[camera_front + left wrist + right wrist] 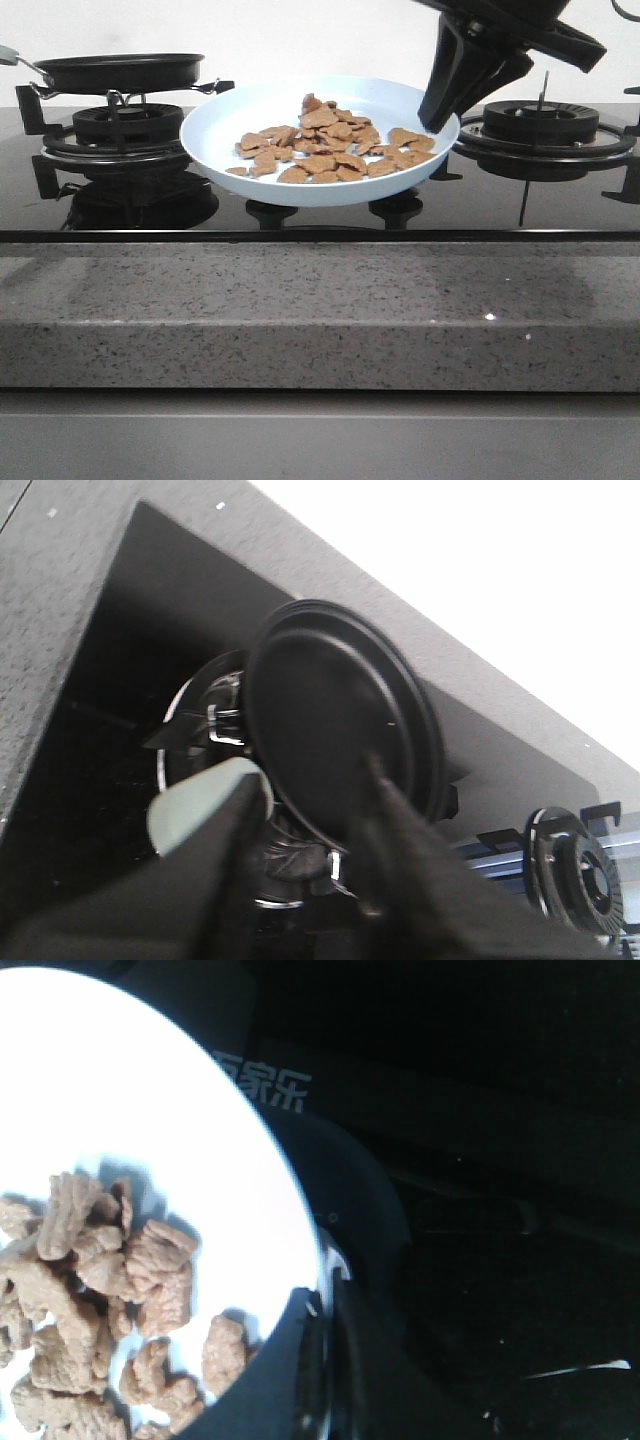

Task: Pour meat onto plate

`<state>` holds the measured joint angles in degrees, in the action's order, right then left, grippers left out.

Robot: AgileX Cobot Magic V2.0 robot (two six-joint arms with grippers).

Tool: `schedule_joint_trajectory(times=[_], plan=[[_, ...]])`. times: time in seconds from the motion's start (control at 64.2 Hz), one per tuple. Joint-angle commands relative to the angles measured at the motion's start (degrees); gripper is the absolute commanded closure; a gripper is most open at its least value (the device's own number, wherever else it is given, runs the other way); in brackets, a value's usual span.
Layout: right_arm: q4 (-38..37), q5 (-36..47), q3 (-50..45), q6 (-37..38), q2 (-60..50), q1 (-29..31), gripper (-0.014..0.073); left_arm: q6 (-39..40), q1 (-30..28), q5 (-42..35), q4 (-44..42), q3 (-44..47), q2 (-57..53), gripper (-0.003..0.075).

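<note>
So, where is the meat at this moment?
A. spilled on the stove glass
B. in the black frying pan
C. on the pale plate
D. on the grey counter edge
C: the meat lies piled on the plate, whose rim the right gripper holds.

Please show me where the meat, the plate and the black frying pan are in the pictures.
meat [330, 145], front view, middle of the pile.
plate [215, 135], front view, bare inner surface near the left rim.
frying pan [118, 72], front view, side wall, on the left burner.
</note>
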<state>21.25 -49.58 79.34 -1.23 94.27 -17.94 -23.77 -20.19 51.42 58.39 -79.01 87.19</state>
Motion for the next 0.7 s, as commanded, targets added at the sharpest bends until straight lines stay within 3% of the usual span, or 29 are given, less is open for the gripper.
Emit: schedule_joint_trajectory(times=[0.0, 0.031, 0.265, 0.53, 0.685], plan=[[1.6, 2.0, 1.5, -0.2, -2.5, 0.1, 0.0662, -0.6, -0.2, -0.3, 2.6, -1.6, -4.7, 0.0695], [1.6, 2.0, 1.5, -0.2, -2.5, 0.1, 0.0662, -1.6, -0.2, -0.2, 2.6, -1.6, -5.3, 0.0742], [1.6, 2.0, 1.5, -0.2, -2.5, 0.1, 0.0662, -5.5, 1.1, 1.2, -1.5, -1.5, -11.1, 0.0741], [1.6, 2.0, 1.5, -0.2, -2.5, 0.1, 0.0662, -5.9, 16.1, -11.3, -22.1, 6.2, -24.0, 0.0741], [1.6, 2.0, 1.5, -0.2, -2.5, 0.1, 0.0662, 1.8, 24.4, -18.5, -33.0, 13.7, -32.2, 0.0741]])
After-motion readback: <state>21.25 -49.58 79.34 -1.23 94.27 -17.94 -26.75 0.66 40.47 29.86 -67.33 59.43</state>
